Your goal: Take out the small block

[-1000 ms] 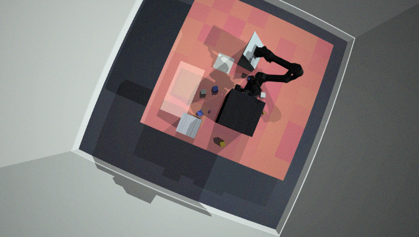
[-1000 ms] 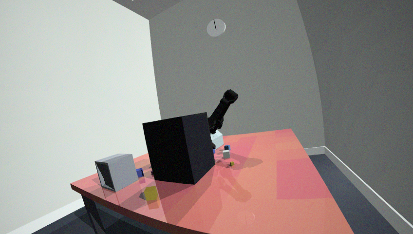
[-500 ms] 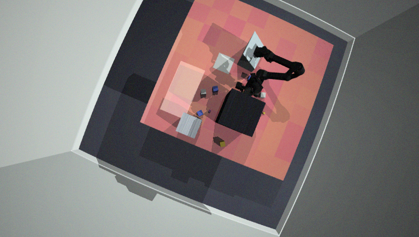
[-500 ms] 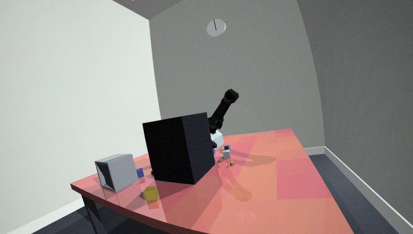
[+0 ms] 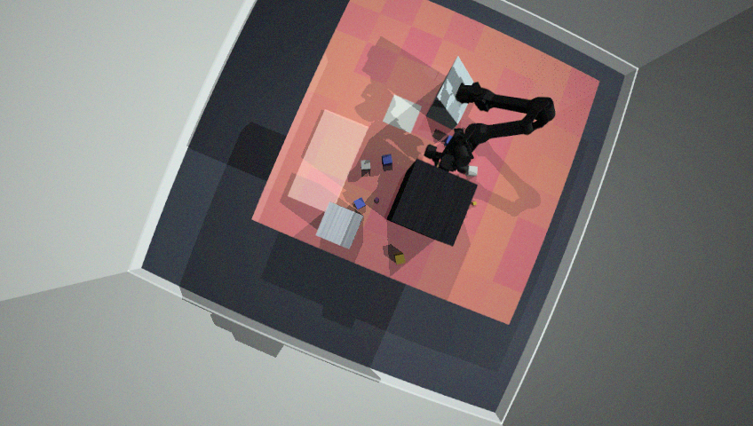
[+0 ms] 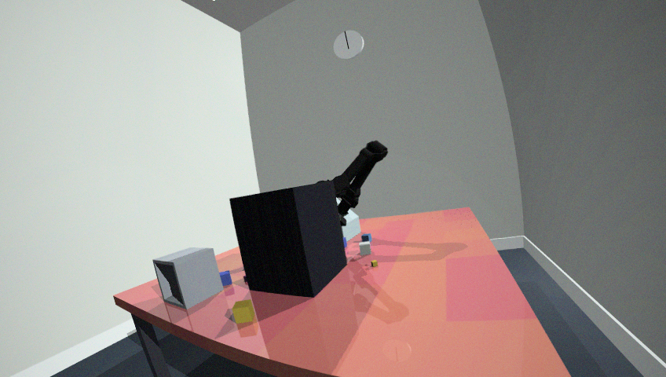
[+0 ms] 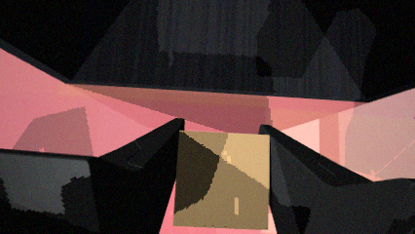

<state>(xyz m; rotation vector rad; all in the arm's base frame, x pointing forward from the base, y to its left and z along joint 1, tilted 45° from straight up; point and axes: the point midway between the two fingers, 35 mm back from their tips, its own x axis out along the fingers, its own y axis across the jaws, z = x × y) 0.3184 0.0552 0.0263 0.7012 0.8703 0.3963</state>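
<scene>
Block [image 7: 221, 180] in pincer [image 5: 440, 164] [image 7: 221, 131] (tan), black box [image 5: 432, 202] [image 6: 280, 240] [image 7: 214, 49] near

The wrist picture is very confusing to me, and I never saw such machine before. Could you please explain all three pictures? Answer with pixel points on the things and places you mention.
The machine is one black robot arm [image 5: 541, 110] [image 6: 369, 161] with a two-finger gripper [image 5: 446, 162] [image 6: 343, 219] [image 7: 221, 131]. The top picture looks down; the exterior one looks across the table [image 5: 528, 237] [image 6: 490, 289] [image 7: 29, 97] from one side. The wrist picture looks along the fingers, which hold a tan block [image 7: 221, 180] between them.

On the table stand a large black box [image 5: 432, 202] [image 6: 280, 243] and a smaller grey box [image 5: 339, 225] [image 6: 198, 280], open on one side. Several small blocks lie around, including a yellow one [image 5: 400, 258] [image 6: 243, 312].
</scene>
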